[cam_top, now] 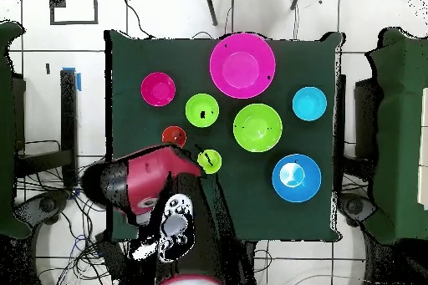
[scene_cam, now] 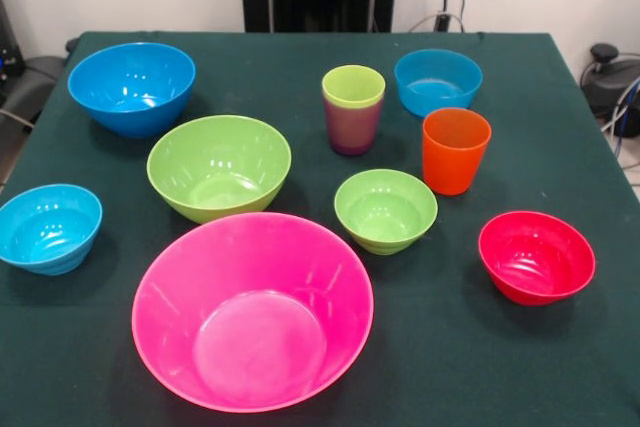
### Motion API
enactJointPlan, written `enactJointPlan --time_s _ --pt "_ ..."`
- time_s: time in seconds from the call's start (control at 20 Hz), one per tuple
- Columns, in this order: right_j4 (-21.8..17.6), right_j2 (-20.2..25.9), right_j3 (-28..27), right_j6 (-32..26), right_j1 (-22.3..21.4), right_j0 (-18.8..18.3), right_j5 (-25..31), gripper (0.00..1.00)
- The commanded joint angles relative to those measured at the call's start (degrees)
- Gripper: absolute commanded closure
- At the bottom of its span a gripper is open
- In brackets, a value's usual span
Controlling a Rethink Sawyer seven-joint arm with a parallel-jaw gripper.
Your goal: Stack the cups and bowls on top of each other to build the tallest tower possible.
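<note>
Bowls and cups all sit apart on the dark green table (scene_cam: 560, 77), nothing nested except one pair of cups; we take the huge pink bowl (scene_cam: 253, 311) as our landmark (it is the one nearest the front camera). Just behind it stands the large green bowl (scene_cam: 219, 166); further back and to the left, the large blue bowl (scene_cam: 132, 87). Left of the pink bowl is a small light-blue bowl (scene_cam: 48, 227); right of it the small green bowl (scene_cam: 385, 210), and beyond that the small red bowl (scene_cam: 536, 256). Behind the small green bowl the orange cup (scene_cam: 455, 150) stands upright; the lime green cup (scene_cam: 353, 87) sits inside the purple cup (scene_cam: 351, 127); the second small light-blue bowl (scene_cam: 437, 81) lies furthest back. From overhead we see the red and black arm (cam_top: 146, 183) over the table's edge; we cannot tell the state of its claw.
</note>
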Motion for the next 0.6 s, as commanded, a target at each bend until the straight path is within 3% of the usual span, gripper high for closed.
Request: enactJointPlan --time_s 0.05,0.25,0.4,0.5,0.6 --pt "3.59 -3.82 -2.04 19.31 -10.48 8.03 18.42 0.00" --pt "5.42 -7.14 -2.05 26.21 -15.33 13.16 25.39 0.00" --pt "5.66 -8.53 -1.84 28.31 -17.85 15.22 27.50 0.00" --pt "4.80 -8.51 -1.61 27.87 -18.37 15.55 26.56 0.00" --pt "4.02 -8.10 0.85 24.62 -18.60 14.52 19.60 0.00"
